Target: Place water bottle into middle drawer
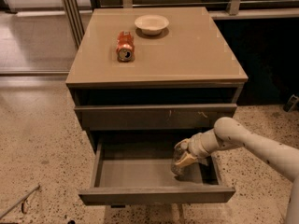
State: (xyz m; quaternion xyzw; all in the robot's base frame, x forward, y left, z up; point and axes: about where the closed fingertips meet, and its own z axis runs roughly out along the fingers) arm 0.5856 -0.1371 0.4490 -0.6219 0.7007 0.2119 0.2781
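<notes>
The middle drawer [135, 172] is pulled open below the cabinet top, with a flat grey inside. The water bottle [179, 164] stands upright inside it at the right, its base on or just above the drawer floor. My gripper [185, 155] reaches in from the right on a white arm and is opening around the water bottle at its upper part. The bottle's cap is hidden by the fingers.
A red-orange soda can [124, 45] lies on its side on the cabinet top [187, 50], next to a shallow white bowl [151, 24]. A shut drawer front with pale scratch marks [156, 116] sits above the open drawer. Speckled floor surrounds the cabinet.
</notes>
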